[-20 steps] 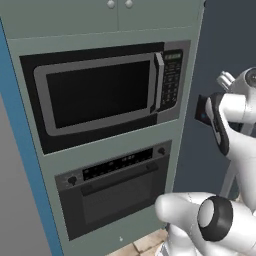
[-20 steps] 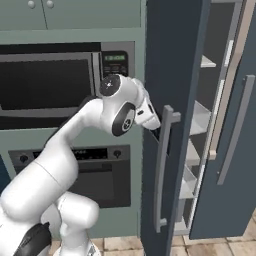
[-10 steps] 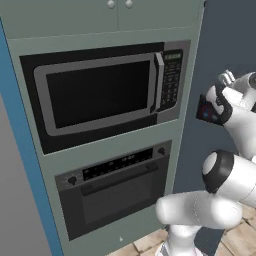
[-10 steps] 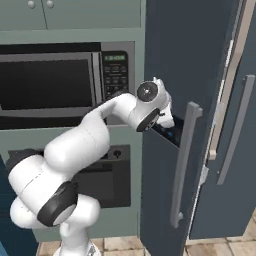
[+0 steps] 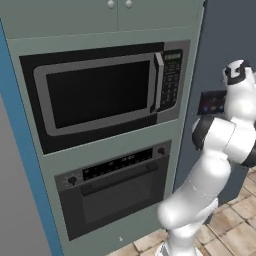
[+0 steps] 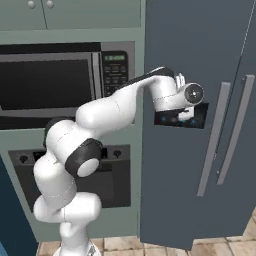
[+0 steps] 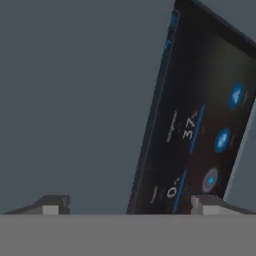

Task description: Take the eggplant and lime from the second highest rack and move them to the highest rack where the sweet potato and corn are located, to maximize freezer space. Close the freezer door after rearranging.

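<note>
The freezer door (image 6: 175, 200) is a tall slate-blue panel with a long grey handle (image 6: 212, 140), and it stands slightly ajar. My gripper (image 7: 130, 206) is open and holds nothing. Its fingertips (image 7: 50, 205) point at the door face, beside a dark display panel (image 7: 200, 125). In the right base view my hand (image 6: 186, 100) rests against that panel (image 6: 197, 119). In the left base view the hand (image 5: 235, 75) sits high on the door (image 5: 220, 45). The eggplant, lime, sweet potato, corn and racks are hidden behind the door.
Left of the freezer stands a grey-green unit with a microwave (image 5: 100, 95) above an oven (image 5: 115, 190). A second slate-blue door with its own handle (image 6: 236, 125) adjoins on the right. Tiled floor (image 5: 235, 230) lies below.
The freezer door has swung from open, with shelves showing, to nearly shut. My arm stretched out to the right with it, the hand staying on the door face.
</note>
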